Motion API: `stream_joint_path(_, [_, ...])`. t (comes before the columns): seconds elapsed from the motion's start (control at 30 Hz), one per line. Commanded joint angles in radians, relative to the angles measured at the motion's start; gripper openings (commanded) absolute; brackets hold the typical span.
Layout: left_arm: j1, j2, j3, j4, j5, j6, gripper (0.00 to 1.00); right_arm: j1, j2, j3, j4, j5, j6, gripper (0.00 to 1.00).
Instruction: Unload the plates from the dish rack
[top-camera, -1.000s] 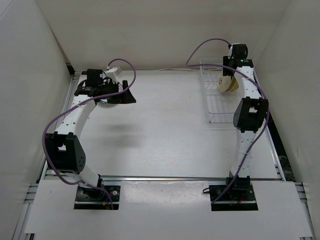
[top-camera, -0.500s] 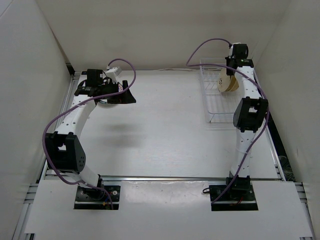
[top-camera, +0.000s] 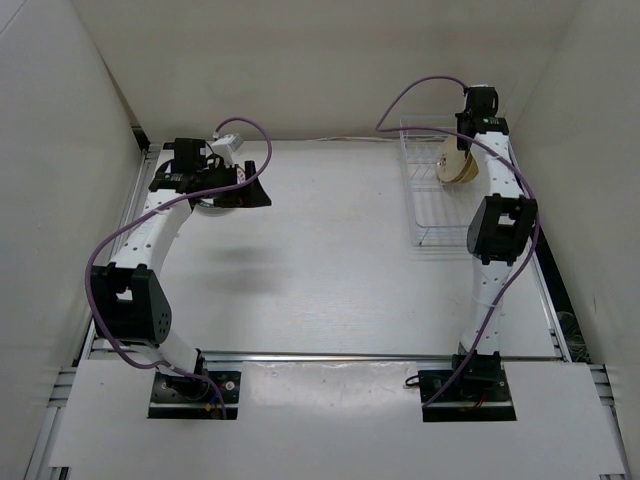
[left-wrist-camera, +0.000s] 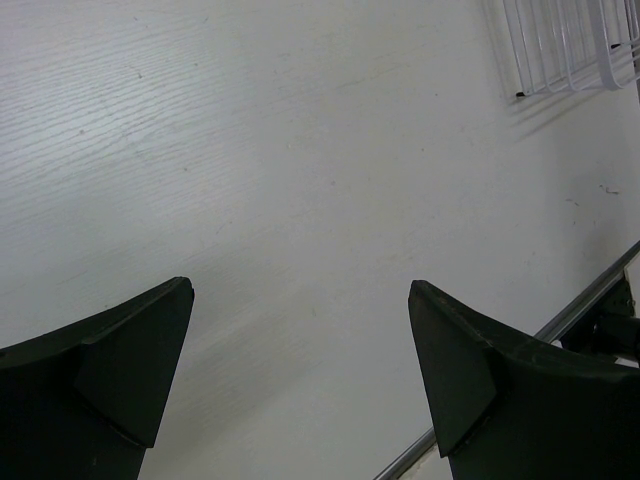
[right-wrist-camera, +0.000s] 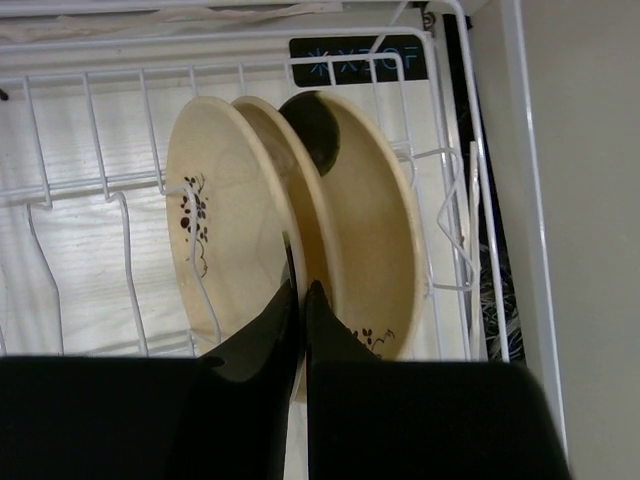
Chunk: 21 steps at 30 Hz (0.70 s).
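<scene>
Right tool (right-wrist-camera: 300, 292) was pinching the near rim of a cream round plate with a dark floral sprig (right-wrist-camera: 225, 220), which stood on edge in the white wire dish rack (top-camera: 428, 212) at far right of the tabletop (left-wrist-camera: 300, 150). A second cream plate (right-wrist-camera: 375, 230) stood just beside it. The plate's plane ran straight below the tool, so it probably lifts straight up. Left tool (left-wrist-camera: 300, 288) was spread, well apart from the rack

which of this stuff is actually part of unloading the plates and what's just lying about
Job: plates, rack, right gripper shut on a plate rim.
Just there: purple cables, rail, black label.
</scene>
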Motion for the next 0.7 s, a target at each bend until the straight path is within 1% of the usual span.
stream_joint_path(0.0, [0.0,-0.054,-0.002,0.0,-0.001,0.015,1.0,0.015,-0.136,0.049,0.061,0.091,0.045,0.0])
stream_joint_path(0.07, [0.0,-0.063,-0.002,0.0,-0.001,0.015,1.0,0.025,-0.165,0.049,0.07,0.169,0.056,0.0])
stream_joint_path(0.17, [0.0,-0.081,-0.002,0.0,-0.001,0.025,1.0,0.046,-0.207,0.04,0.089,0.228,0.056,0.0])
stream_joint_path(0.2, [0.0,-0.082,0.009,0.0,-0.014,0.035,1.0,0.055,-0.219,0.027,0.089,0.239,0.031,0.0])
stream_joint_path(0.37, [0.0,-0.091,0.063,-0.033,-0.028,0.061,1.0,0.074,-0.317,-0.052,0.1,0.254,0.009,0.0])
stream_joint_path(0.43, [0.0,-0.091,0.063,-0.042,0.005,0.061,1.0,0.083,-0.365,-0.092,0.078,0.211,0.009,0.0])
stream_joint_path(0.5, [0.0,-0.091,0.072,-0.042,0.047,0.033,1.0,0.083,-0.398,-0.117,0.046,0.109,0.051,0.0])
stream_joint_path(0.57, [0.0,-0.068,0.072,-0.042,0.136,0.018,1.0,0.083,-0.435,-0.127,-0.015,-0.064,0.097,0.0])
stream_joint_path(0.6, [0.0,-0.056,0.081,-0.042,0.169,0.004,1.0,0.083,-0.445,-0.147,-0.038,-0.325,0.097,0.0])
stream_joint_path(0.63, [0.0,-0.031,0.081,-0.042,0.24,0.004,1.0,0.083,-0.454,-0.161,-0.082,-0.472,0.108,0.0])
stream_joint_path(0.67, [0.0,-0.017,0.093,-0.042,0.277,-0.01,1.0,0.083,-0.454,-0.18,-0.098,-0.611,0.126,0.0])
